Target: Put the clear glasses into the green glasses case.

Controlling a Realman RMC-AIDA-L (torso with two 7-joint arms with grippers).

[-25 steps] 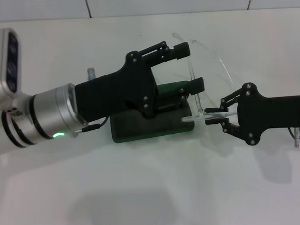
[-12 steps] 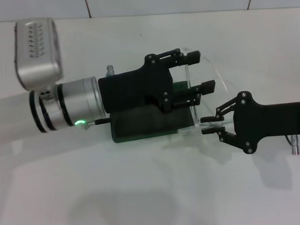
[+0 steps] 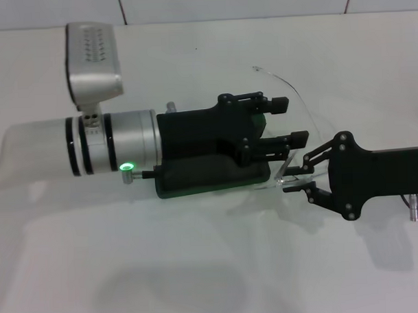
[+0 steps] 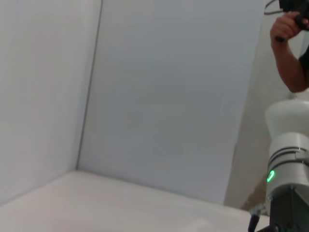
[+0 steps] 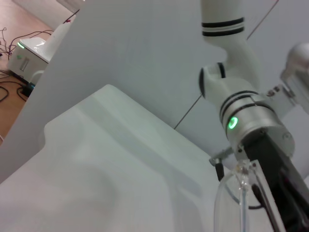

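From the head view, we see the case (image 3: 213,177) lying on the white table (image 3: 199,267), mostly hidden under our left arm. Our left gripper (image 3: 285,121) reaches out over the case, and its fingers are apart, with nothing between them. We think it is moving to push the near arm of the glasses folded so the glasses fit in the case. Our right gripper (image 3: 292,180) comes in from the other side, close to the case's end. Its fingers are pinched on the near end of the glasses, so both grippers share the job. The far arm of the glasses curves up and away over the table. The glasses are not inside the case yet, we think; they sit just above its end.

From the left wrist view, we see only walls, a bit of table, and the other arm's silver joint (image 4: 285,164) with a green light. A person's arm (image 4: 289,46) shows far off.

From the right wrist view, we see the glasses (image 5: 241,193) up close, standing clear against the left arm (image 5: 251,121). The case does not show here.
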